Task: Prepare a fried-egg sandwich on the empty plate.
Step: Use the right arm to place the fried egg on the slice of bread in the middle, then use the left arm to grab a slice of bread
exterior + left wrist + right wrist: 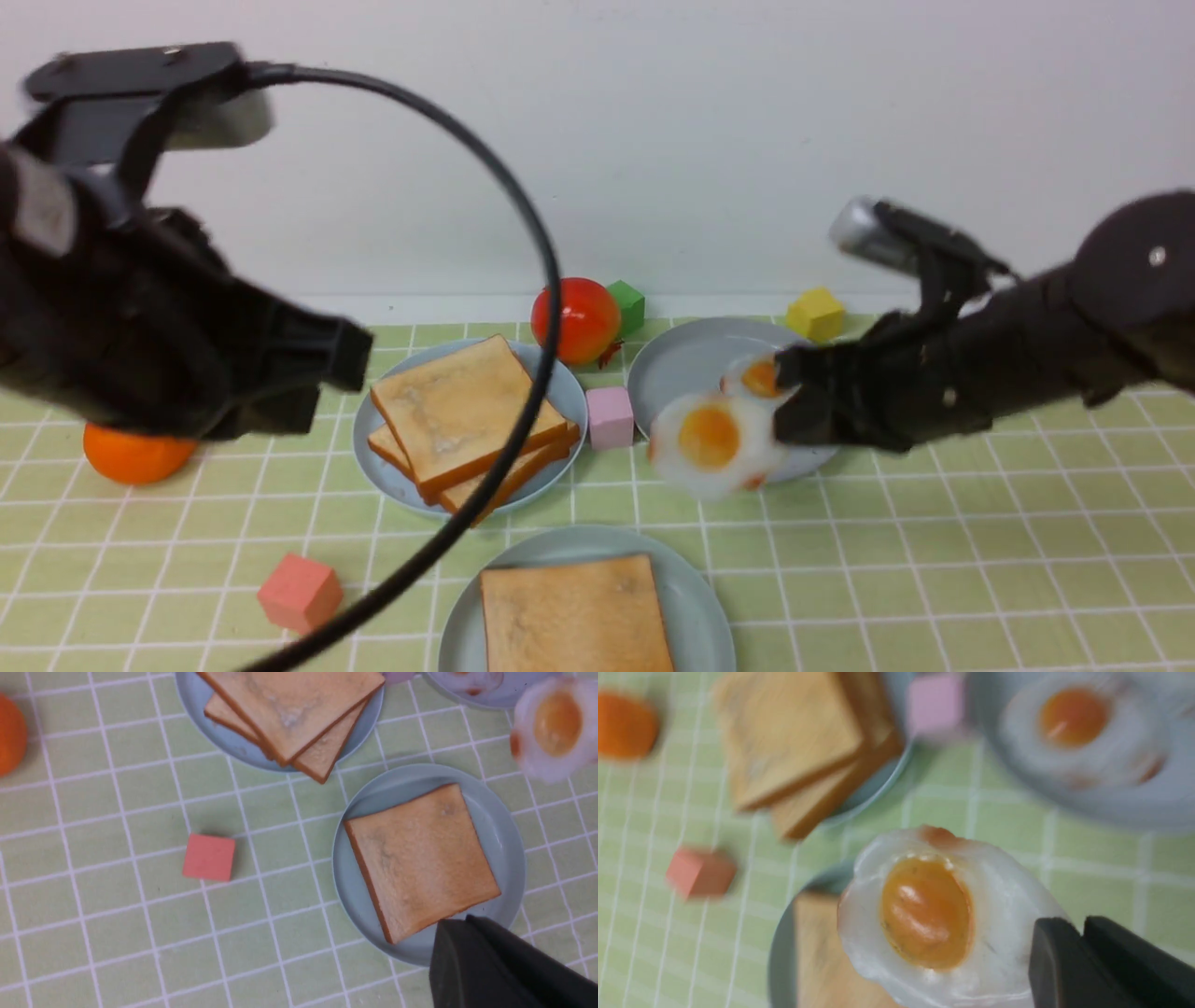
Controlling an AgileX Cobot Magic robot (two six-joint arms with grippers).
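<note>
My right gripper point(789, 411) is shut on the edge of a fried egg point(714, 441) and holds it in the air between the egg plate and the near plate; the egg also shows in the right wrist view point(934, 914) and the left wrist view point(553, 723). The pale plate point(695, 597) at the front centre carries one toast slice point(574, 616), also in the left wrist view point(420, 858). My left gripper point(460, 926) is shut and empty, raised at the left, its tips to the left of that plate.
A grey-blue plate point(392, 467) holds stacked toast slices point(462, 411). Another plate point(672, 364) holds a second egg point(752, 376). Around them lie a tomato point(576, 320), an orange point(135, 455), and pink point(609, 417), red point(299, 591), green point(625, 303) and yellow point(815, 315) cubes.
</note>
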